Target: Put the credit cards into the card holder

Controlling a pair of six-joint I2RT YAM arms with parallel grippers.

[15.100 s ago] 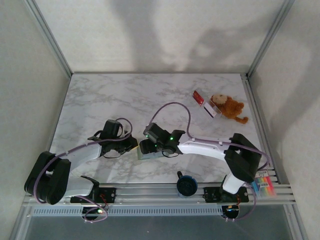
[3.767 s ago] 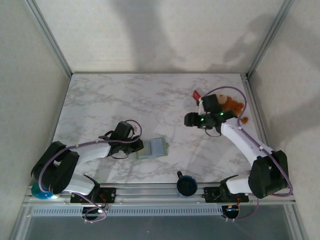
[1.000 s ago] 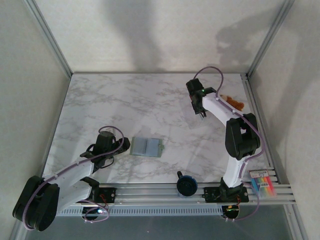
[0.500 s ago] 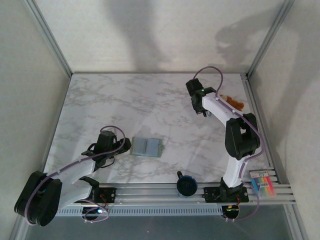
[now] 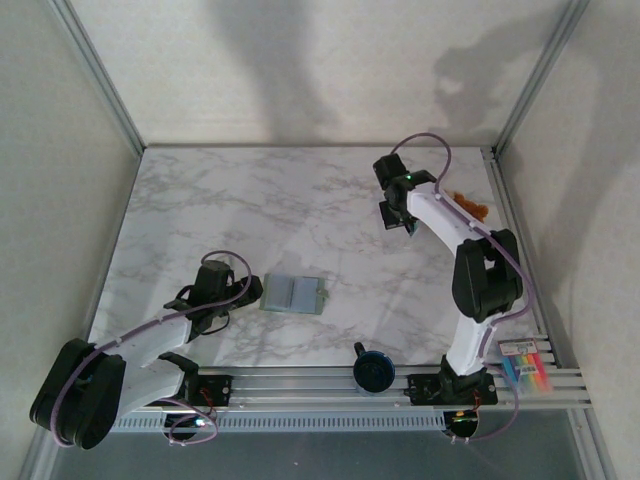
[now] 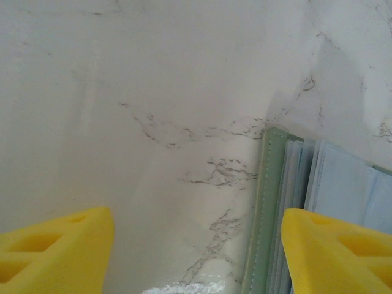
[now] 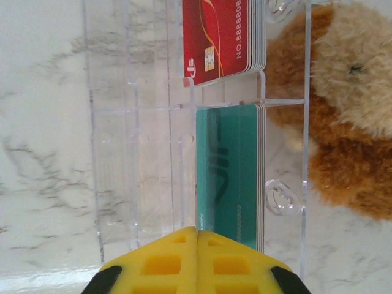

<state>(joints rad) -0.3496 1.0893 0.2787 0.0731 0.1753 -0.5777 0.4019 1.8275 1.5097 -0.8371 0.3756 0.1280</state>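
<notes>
Edge of teal card (image 7: 229, 171) at shut right claw (image 7: 197, 240).

You'll find the card holder (image 5: 293, 295) lying open and flat, near and left of centre, grey-green outside, pale blue inside. The red credit card (image 7: 223, 37) and the teal credit card (image 7: 228, 171) sit end to end at the far right.

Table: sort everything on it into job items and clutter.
Job: red card, teal card, both in the clear rack; grey-green card holder.
Lying about: brown plush toy.
</notes>
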